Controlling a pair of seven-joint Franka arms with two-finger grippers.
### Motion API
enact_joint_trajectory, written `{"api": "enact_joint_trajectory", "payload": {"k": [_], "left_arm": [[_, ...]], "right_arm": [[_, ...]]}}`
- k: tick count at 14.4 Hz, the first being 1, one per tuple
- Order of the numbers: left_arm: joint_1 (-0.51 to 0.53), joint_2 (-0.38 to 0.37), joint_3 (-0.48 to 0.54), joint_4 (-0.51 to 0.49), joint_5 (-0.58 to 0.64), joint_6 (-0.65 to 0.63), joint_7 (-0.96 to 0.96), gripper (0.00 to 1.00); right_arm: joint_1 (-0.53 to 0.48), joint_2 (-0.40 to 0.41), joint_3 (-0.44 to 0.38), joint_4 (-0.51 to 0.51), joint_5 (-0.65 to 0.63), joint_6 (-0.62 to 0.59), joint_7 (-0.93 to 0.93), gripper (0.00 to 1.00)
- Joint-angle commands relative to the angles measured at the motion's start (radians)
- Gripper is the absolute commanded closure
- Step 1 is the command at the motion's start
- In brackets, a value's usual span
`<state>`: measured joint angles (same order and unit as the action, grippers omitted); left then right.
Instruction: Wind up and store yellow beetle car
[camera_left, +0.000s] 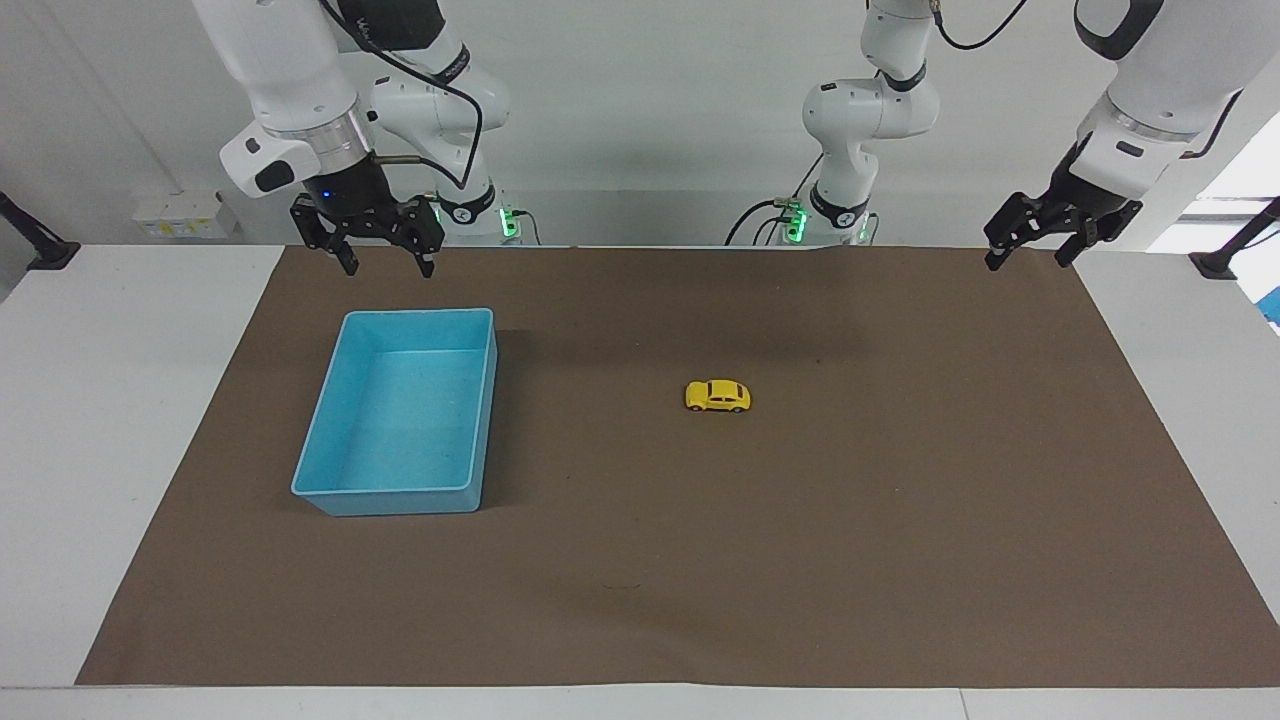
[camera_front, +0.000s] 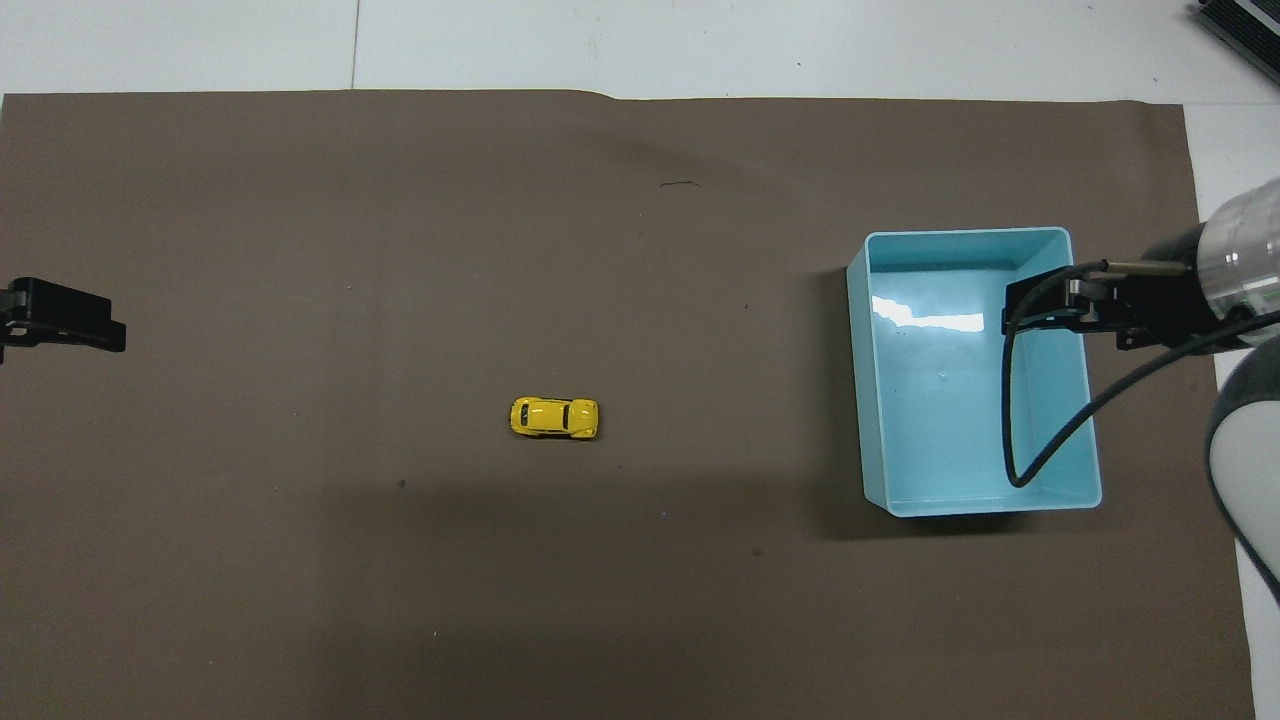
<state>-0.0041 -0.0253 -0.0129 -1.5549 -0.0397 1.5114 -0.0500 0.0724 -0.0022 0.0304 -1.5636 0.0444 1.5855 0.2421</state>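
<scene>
Facing view: right claw (camera_left: 385, 262) is seen raised over the mat's edge nearest the robots, just above the blue bin's (camera_left: 330, 492) nearest rim, w/ fingers spread wide & nothing held. No contact w/ the bin is seen. In overhead view the same claw (camera_front: 1040, 305) is overlaid on the bin's (camera_front: 880, 490) interior, a black cable (camera_front: 1010, 420) looping down across it.

Left claw (camera_left: 1030, 255) is seen raised over the mat's corner at the left arm's end, nearest the robots, fingers apart, empty. In overhead view only its tip (camera_front: 65, 325) is visible at the frame edge.

Yellow beetle car (camera_left: 717, 396) is found on its wheels on the brown mat (camera_left: 800, 560), approx. mid-desk, lengthwise along the desk's long axis, well apart from both claws & from the bin. In overhead view car (camera_front: 554, 417) is noted toward the left arm's end relative to the bin. Bin is upright, open-topped, w/ nothing inside, toward the right arm's end.

Mat is laid over a white desk (camera_left: 120, 420); both arm bases w/ green lights are noted at the desk edge.
</scene>
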Motion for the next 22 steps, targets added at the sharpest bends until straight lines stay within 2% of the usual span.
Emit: {"api": "enact_joint_trajectory", "payload": {"k": [1,10,14,17,22], "left_arm": [[0.000,-0.024,-0.002,-0.017,-0.011,-0.010,-0.002,0.00],[0.000,-0.024,-0.004,-0.017,-0.011,-0.005,0.018,0.00],[-0.004,-0.024,-0.009,-0.017,-0.011,-0.016,0.188,0.00],[-0.005,-0.021,-0.013,-0.017,-0.012,-0.028,0.399,0.00],[-0.060,-0.001,-0.013,-0.017,-0.017,-0.034,0.672,0.00]], "right_arm": [[-0.009,-0.005,0.003,0.007,0.019,-0.007,0.019,0.00],[-0.009,-0.013,-0.027,0.005,0.022,-0.007,0.011,0.00],[-0.009,-0.015,-0.038,0.004,0.022,-0.007,0.011,0.00],[-0.009,-0.015,-0.040,0.004,0.022,-0.007,0.009,0.00],[-0.009,-0.015,-0.040,0.004,0.022,-0.007,0.011,0.00]]}}
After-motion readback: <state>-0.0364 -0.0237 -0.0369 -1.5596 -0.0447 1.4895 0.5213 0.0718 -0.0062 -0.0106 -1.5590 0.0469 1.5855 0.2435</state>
